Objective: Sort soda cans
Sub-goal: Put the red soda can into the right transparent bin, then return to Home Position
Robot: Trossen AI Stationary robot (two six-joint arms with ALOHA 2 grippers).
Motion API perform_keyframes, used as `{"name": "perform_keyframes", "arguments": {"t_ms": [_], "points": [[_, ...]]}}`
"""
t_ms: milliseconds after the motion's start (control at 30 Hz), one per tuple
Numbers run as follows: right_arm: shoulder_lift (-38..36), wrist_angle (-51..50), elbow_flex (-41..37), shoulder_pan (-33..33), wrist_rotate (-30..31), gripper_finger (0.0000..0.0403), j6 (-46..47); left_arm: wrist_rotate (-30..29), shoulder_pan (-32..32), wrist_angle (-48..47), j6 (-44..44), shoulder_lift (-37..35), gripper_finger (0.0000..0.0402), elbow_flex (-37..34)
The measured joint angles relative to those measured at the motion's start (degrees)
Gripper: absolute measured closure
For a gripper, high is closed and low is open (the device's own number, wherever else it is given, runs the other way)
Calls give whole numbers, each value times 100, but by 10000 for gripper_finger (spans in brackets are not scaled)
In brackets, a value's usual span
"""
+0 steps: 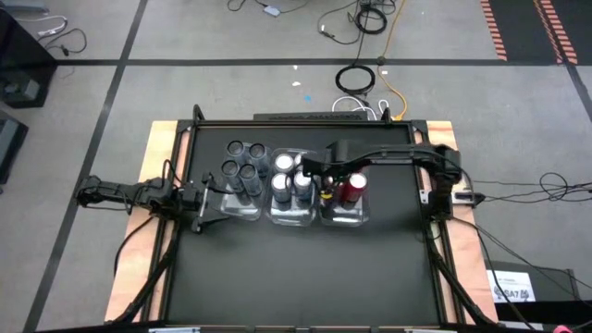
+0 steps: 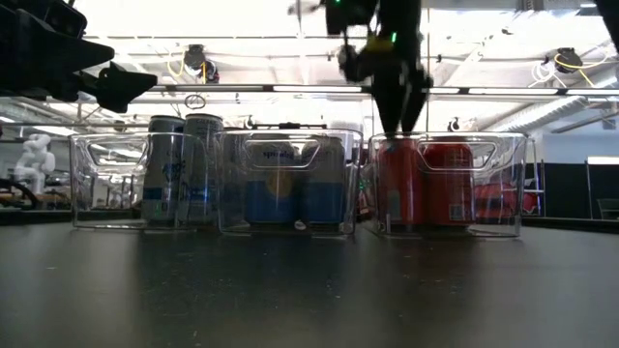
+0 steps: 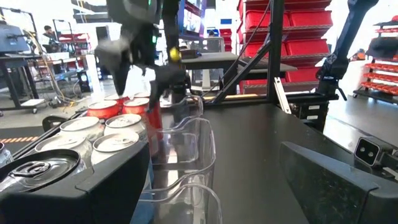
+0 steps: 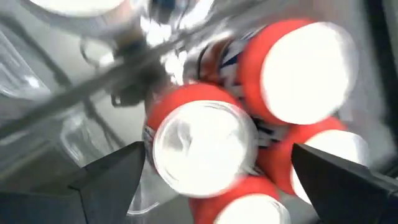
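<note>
left bin: cans | middle bin: cans | right bin: cans

We're looking at a black tabletop with pale wooden edging along its sides. Three clear plastic bins sit directly on it in a row, side by side, toward the far half. In the low view we see the bins standing flat on the dark surface, with the near stretch of tabletop bare in front.
</note>
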Motion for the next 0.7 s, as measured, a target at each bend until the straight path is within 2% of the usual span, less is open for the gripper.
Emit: {"name": "perform_keyframes", "arguments": {"t_ms": [100,300,500,567,633,700], "points": [[-406,-37,197,115,194,6,200,-1,-1,0,-1,-1,36,-1],[-1411,-10,350,632,153,6,429,0,-2,0,0,-2,36,1],[-2274,-875,352,1198,-356,7,470,1,-1,0,0,0,36,1],[-2472,-1007,351,1373,-416,7,765,1,0,0,-1,-1,36,2],[-2634,-921,281,1592,-303,7,938,-1,0,0,0,-2,36,1],[-2774,-643,70,1841,-5,7,715,1,-2,0,0,-2,36,1]]}}
